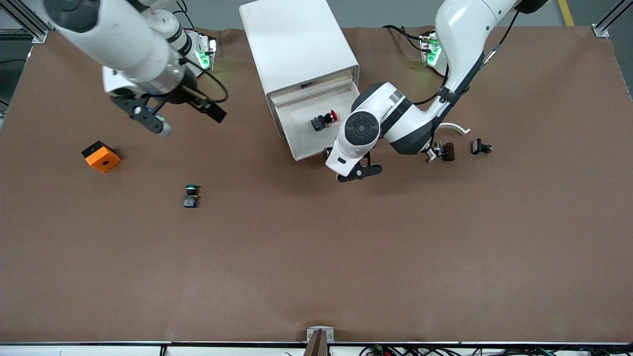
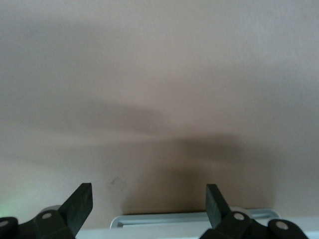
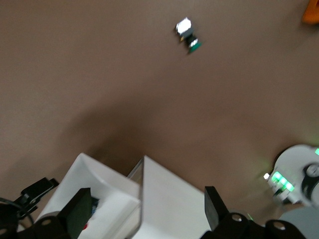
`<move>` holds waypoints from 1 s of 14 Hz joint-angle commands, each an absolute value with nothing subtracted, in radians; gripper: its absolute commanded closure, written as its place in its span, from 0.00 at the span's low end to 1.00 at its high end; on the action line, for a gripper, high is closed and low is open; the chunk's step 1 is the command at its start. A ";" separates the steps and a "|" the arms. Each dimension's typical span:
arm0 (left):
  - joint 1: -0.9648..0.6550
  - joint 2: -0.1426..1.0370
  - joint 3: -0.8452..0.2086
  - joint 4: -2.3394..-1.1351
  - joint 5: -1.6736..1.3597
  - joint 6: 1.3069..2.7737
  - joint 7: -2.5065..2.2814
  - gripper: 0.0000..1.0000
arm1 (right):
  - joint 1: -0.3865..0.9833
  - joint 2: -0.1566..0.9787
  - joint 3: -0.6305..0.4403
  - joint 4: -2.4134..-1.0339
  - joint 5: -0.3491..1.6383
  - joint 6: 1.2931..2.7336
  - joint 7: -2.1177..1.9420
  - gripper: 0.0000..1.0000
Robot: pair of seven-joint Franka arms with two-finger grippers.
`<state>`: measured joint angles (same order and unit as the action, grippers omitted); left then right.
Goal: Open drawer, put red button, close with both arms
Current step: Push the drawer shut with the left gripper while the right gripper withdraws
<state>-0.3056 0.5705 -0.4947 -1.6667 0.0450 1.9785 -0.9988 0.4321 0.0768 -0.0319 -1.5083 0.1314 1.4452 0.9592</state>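
The white cabinet (image 1: 296, 39) stands at the robots' edge of the table with its drawer (image 1: 298, 141) pulled open. The red button (image 1: 324, 120) lies on its side in the drawer. My left gripper (image 1: 348, 165) is open and empty, low at the drawer's front edge. In the left wrist view the left gripper (image 2: 148, 204) has its black fingers (image 2: 79, 205) wide apart above the white drawer front (image 2: 189, 220). My right gripper (image 1: 192, 122) is open and empty, up over the table beside the cabinet. In the right wrist view the right gripper (image 3: 147, 206) looks down on the cabinet (image 3: 169, 204) and drawer (image 3: 107, 191).
A green-capped button (image 1: 191, 196) stands nearer the front camera, and it shows in the right wrist view (image 3: 189, 37). An orange block (image 1: 101, 156) lies toward the right arm's end. Two small dark parts (image 1: 443, 151) (image 1: 480, 147) and a white curved piece (image 1: 455, 127) lie by the left arm.
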 commanded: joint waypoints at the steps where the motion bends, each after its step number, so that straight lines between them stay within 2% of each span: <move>1: -0.284 0.537 -0.538 -1.713 0.045 1.996 -0.986 0.00 | 0.304 0.015 -0.012 -1.574 0.097 1.460 0.713 0.00; 7: -0.284 0.540 -0.624 -1.756 0.006 1.997 -0.986 0.00 | 0.069 0.020 -0.012 -1.614 0.091 1.566 0.231 0.00; 14: -0.285 0.538 -0.680 -1.807 -0.017 1.996 -1.006 0.00 | 0.011 -0.017 -0.012 -1.605 0.035 1.563 0.123 0.00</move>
<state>-0.3008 0.5691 -0.6649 -1.7621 0.0045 1.9808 -1.0041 0.0477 0.0213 -0.0314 -1.5916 0.0532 1.5631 0.1592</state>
